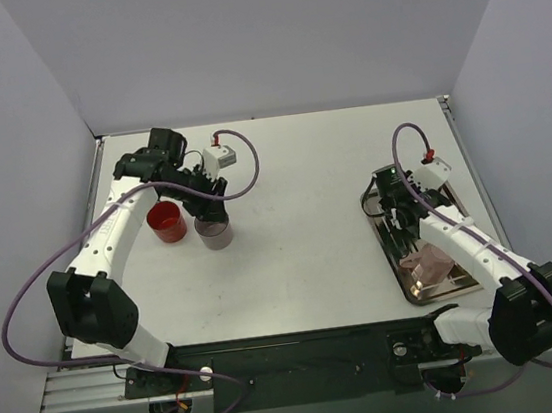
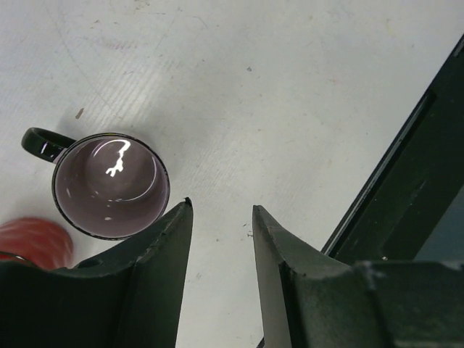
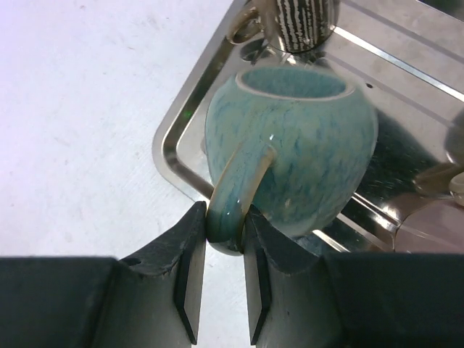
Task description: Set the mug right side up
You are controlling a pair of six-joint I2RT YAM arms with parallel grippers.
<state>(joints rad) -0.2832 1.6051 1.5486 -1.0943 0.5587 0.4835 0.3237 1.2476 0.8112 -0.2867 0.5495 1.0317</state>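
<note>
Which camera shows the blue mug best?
The right wrist view. The blue mug fills the frame, its handle between the fingers of the right end effector, with the metal tray behind it. The top camera barely shows it under the arm, and the left wrist view misses it entirely.

free: table [image 1: 298, 224] mid | blocked: red cup [image 1: 166, 221] just beside purple mug [image 1: 215, 232] | tray [image 3: 163, 148] crowded

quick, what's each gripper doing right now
Left gripper: open, empty.
Right gripper: closed on the blue-green glazed ceramic mug, by its handle.
</note>
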